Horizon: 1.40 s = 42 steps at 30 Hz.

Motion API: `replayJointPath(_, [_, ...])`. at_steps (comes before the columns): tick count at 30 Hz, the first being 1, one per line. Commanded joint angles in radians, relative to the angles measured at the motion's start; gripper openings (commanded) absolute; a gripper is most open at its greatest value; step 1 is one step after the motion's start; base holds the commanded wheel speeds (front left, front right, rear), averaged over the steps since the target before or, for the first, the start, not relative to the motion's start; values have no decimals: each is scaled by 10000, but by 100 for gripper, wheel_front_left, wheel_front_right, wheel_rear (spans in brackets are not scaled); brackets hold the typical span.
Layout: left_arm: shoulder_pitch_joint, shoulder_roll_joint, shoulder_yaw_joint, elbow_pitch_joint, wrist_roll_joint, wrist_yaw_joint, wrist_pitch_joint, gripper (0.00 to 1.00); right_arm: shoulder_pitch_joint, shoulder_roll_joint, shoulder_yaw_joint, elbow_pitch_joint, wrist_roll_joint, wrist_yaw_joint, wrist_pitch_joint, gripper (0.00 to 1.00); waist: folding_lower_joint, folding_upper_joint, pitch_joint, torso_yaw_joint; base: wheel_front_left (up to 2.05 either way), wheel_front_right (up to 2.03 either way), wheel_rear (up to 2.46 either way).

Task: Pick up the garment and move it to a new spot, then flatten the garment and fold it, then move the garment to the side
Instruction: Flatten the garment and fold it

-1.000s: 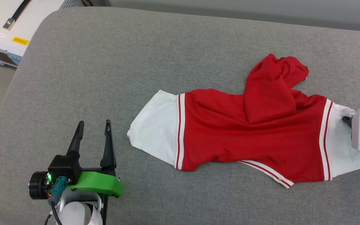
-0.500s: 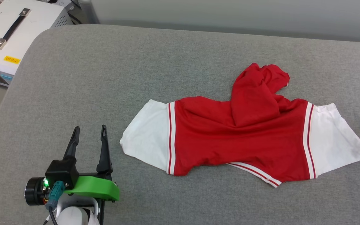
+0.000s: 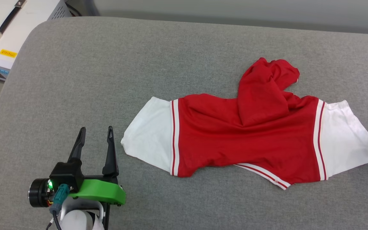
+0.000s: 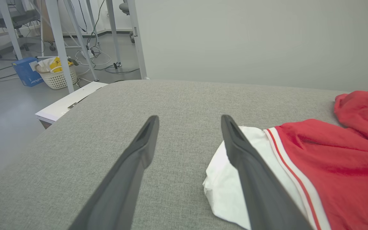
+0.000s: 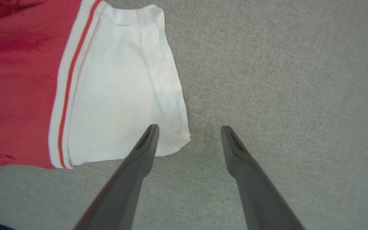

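**Q:** Why does the garment (image 3: 244,134) lie free on the cushion (image 3: 107,64)?

**A:** We judge it set down at its spot and awaiting flattening. The sleeves spread to either side, but the red body is bunched and flopped over itself.

**Q:** And the grippers?

**A:** The left gripper (image 3: 96,129) hovers with fingers spread and empty, the near sleeve (image 3: 149,134) just beside its right finger. The right gripper (image 5: 189,127) is likewise spread wide with nothing between its fingers. The far sleeve (image 5: 123,86) lies ahead and to its left, one corner beneath the left fingertip; we cannot tell whether they touch. We take both grippers as poised at the sleeve ends, a fair place to pull the cloth flat.

**Q:** What does each view add?

**A:** Our head view gives the whole garment and its red fold. The right wrist view shows that gripper's gap plainly. The left wrist view shows the room beyond the left gripper, with table legs and a basket (image 4: 57,75).
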<state>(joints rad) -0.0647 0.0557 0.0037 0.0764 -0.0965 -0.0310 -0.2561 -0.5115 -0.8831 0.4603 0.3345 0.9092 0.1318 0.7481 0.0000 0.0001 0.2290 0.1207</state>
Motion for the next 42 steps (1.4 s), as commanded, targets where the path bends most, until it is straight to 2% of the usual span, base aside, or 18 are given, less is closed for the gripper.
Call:
replayJointPath(1, [-150,-54,-40,-47,-7,-10,-57,100,166,203,-95,158,-152,-11,89,100,0,-1,200,118,0,0,0])
replayJointPath(8, [-393,-54,-112,-30,-25,14,-57,100,221,1095,-401,1129,-778,-11,61,100,0,-1,588,284,0,0,0])
replayJointPath(11, [-457,-54,-86,11,-8,6,-57,100,425,1379,-49,1656,-1357,-11,19,100,0,-1,647,307,0,0,0])
replayJointPath(16, [-459,-54,0,88,25,19,-57,100,629,1899,106,1996,-1065,-11,-279,100,0,-1,545,246,0,0,0])
replayJointPath(17, [-454,-54,41,114,48,4,-57,100,642,1905,196,1933,-1056,-11,-430,42,0,-1,496,209,0,0,0])
replayJointPath(18, [-459,-54,71,142,71,-20,-57,100,663,1895,238,1872,-1029,-11,-598,0,0,-1,445,183,0,0,0])
replayJointPath(23, [-579,64,306,323,208,-239,-57,100,847,1703,118,1406,-774,-11,-1762,0,0,-1,79,26,0,0,0])
replayJointPath(31, [-1436,968,280,879,168,-801,-57,100,1780,1216,-707,51,-297,-11,-3509,0,0,-1,-492,-132,0,0,0])
replayJointPath(37, [-2469,2138,-627,1944,-640,-985,189,100,2942,1097,-1601,-969,-374,-11,-3872,0,0,-1,-685,-310,0,0,0])
replayJointPath(40, [-3167,3045,-1734,2303,-1551,-992,1041,100,3426,1300,-2028,-1444,-549,-11,-3844,0,0,-1,-690,-417,0,0,0])
replayJointPath(41, [-3564,3605,-2505,2455,-2225,-993,1829,100,3674,1467,-2291,-1695,-716,-11,-3794,0,0,-1,-681,-472,0,0,0])
replayJointPath(42, [-3756,3838,-2815,2468,-2521,-994,2134,100,3775,1546,-2397,-1796,-792,-11,-3756,0,0,-1,-674,-491,0,0,0])
